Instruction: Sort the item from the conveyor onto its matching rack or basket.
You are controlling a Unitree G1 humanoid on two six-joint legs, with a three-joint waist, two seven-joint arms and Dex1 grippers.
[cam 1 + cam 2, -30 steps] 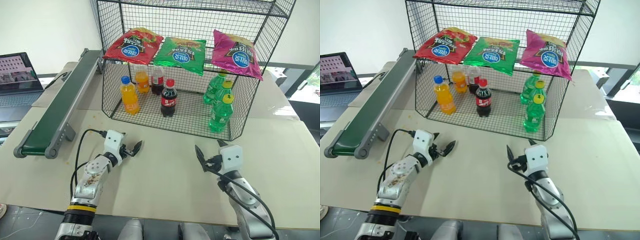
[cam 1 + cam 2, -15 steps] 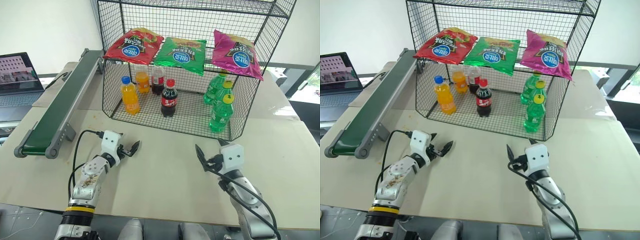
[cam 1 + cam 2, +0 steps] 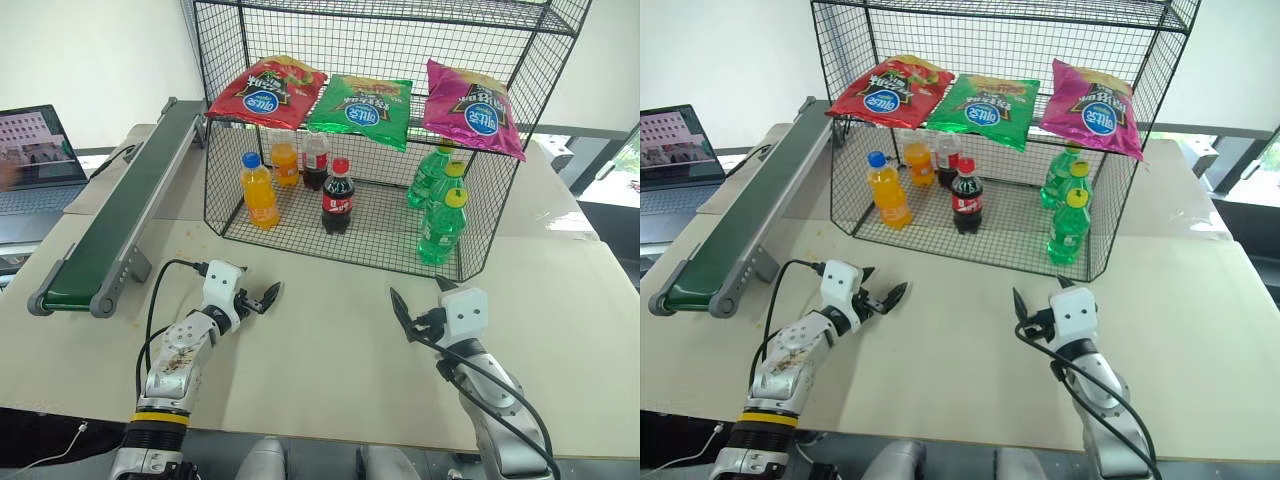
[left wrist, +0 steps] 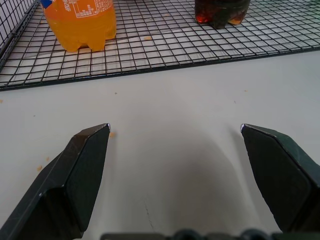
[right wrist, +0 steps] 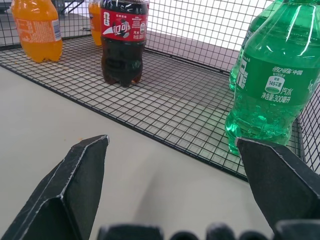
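Bag (image 3: 360, 110), the green chip one, lay flat on the upper wire shelf of the rack (image 3: 520, 60), middle of three, w/ a red bag (image 3: 266, 92) just left of it and a magenta bag (image 3: 472, 108) to its right; so it looked already sorted. Belt (image 3: 110, 215) ran along the left side from near to far and carried nothing. Left gripper (image 3: 262, 298) hung low over the table (image 3: 560, 310), near the rack's front edge, fingers spread wide w/ nothing between them. Right gripper (image 3: 418, 318) sat likewise on the near right, fingers wide apart and empty too. Key relation: bag was up and far from both grippers, roughly midway between them side to side, its long axis running near-to-far down the sloped shelf, logo end toward the robot. Neither arm looked clearly nearer; left seemed a touch closer to the belt, so any fresh item off the belt would prob fall to it. Below the shelf stood bottles: orange (image 3: 258, 190) on the left, cola (image 3: 337, 196) in the middle, green (image 3: 442, 225) on the right, all upright on the rack floor. Laptop (image 3: 35, 150) sat open at far left, beyond the belt. Judged: this item's placing looked done, arms parked pending the next thing.
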